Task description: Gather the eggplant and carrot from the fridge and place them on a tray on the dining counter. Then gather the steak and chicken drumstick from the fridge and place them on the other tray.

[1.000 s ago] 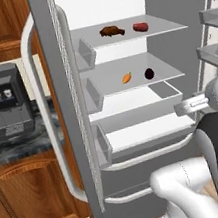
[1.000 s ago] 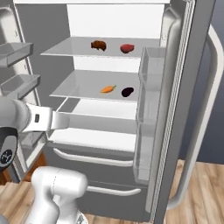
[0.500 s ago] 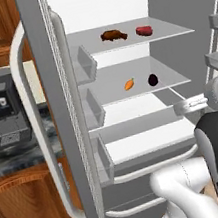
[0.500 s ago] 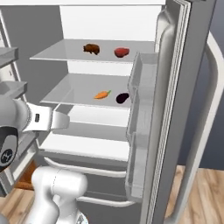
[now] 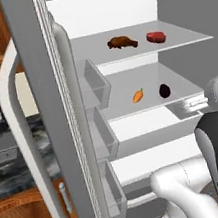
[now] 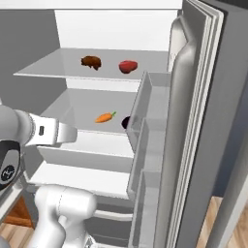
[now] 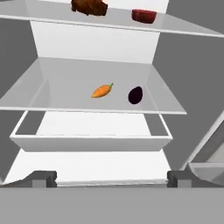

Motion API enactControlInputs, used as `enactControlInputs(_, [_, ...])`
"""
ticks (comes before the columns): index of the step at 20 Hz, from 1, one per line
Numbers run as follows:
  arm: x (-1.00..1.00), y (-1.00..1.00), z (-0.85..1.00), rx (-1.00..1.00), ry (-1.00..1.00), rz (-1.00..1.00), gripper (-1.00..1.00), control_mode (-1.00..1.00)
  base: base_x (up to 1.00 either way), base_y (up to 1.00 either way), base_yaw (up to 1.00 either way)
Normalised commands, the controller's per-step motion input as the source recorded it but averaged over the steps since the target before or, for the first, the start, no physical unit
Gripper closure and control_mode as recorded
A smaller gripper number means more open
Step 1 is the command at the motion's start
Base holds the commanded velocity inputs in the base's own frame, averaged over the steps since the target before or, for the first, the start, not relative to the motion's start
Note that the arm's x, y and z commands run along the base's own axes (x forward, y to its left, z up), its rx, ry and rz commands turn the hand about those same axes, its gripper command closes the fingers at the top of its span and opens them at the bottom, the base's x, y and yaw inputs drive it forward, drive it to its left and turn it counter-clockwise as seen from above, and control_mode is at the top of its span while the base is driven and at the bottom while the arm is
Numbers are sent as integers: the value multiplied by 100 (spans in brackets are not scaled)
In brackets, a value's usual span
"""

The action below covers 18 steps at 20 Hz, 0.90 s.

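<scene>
The fridge (image 5: 46, 117) stands open. On its middle shelf lie the orange carrot (image 7: 102, 91) and, to its right, the dark purple eggplant (image 7: 135, 95); both also show from the left base, carrot (image 5: 137, 96) and eggplant (image 5: 164, 90). The top shelf holds the chicken drumstick (image 5: 122, 42) and the red steak (image 5: 156, 37). My gripper (image 7: 111, 179) is open and empty, held in front of the fridge below the middle shelf's level, well short of the vegetables. From the right base, door bins partly cover the eggplant (image 6: 126, 122). The trays and dining counter are out of view.
The left door (image 5: 73, 137) and the right door (image 6: 193, 145) swing out on both sides, each with bins (image 6: 150, 126) jutting inward. A white drawer (image 7: 89, 142) sits under the middle shelf. A coffee machine (image 5: 0, 145) stands on a marbled counter at far left.
The whole picture has shifted and grown: the base has driven closer to the fridge. The gripper has stayed open and empty, pointing into the fridge.
</scene>
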Motion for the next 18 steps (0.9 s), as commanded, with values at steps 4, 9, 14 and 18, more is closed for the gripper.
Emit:
enactControlInputs(4, [0, 0, 0, 0, 0, 0, -100, 100, 59, -18, 0])
enactControlInputs(9, [27, -1, 0, 3, 0, 0, -100, -100, 35, -4, 0])
enactControlInputs(14, [89, 0, 0, 7, 0, -2, -100, -100, 0, 0, 0])
enactControlInputs(18, [82, 13, -1, 1, 1, -7, -100, -100, 0, 0, 0])
